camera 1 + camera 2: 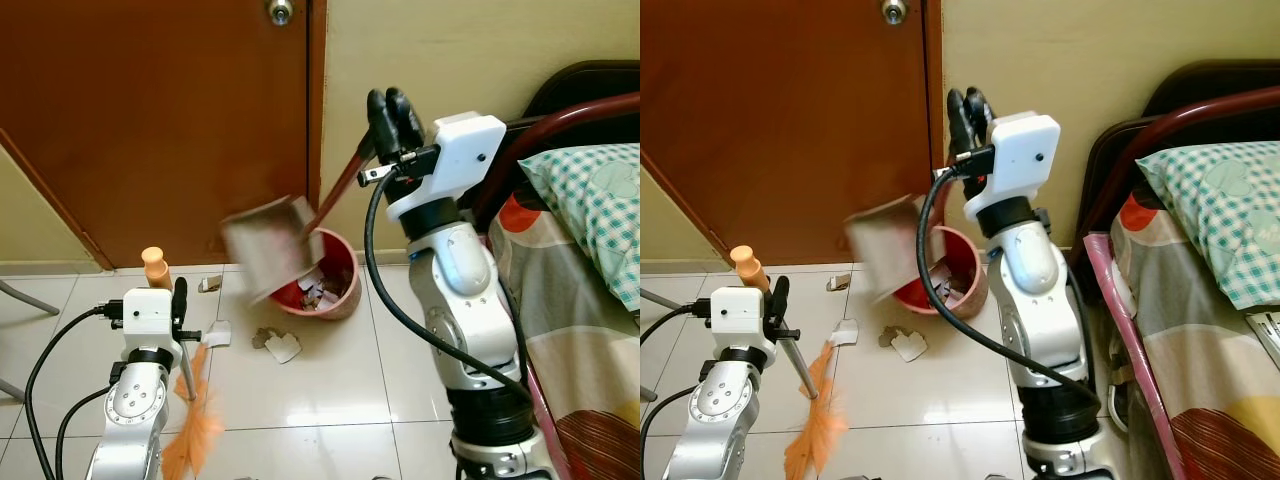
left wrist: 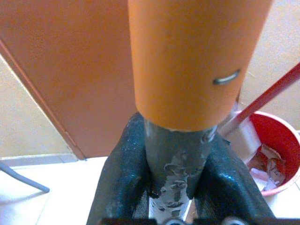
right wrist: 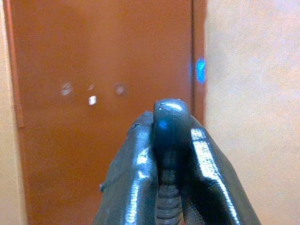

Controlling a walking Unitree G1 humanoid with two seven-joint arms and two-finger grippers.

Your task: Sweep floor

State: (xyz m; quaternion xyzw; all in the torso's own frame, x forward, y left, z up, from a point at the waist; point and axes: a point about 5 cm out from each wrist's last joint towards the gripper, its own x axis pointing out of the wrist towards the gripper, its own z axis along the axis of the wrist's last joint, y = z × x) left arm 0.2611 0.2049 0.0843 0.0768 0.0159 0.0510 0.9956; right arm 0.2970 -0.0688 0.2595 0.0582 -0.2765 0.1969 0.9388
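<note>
Bare tiled floor (image 1: 330,390) runs between the brown door (image 1: 150,120) and the bed (image 1: 590,300). The right gripper (image 1: 393,118), raised high, is clamped on the dustpan's handle (image 1: 338,185), with the blurred dustpan (image 1: 268,248) tipped over the red bin (image 1: 335,285). The left gripper (image 1: 180,300) is clamped on the broom's shaft (image 2: 176,164), orange bristles (image 1: 195,430) down on the tiles. Paper scraps (image 1: 278,343) lie just beside the bin. The right wrist view faces the door.

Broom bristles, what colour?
Orange bristles, clearest in the left eye view, below the left gripper.
</note>
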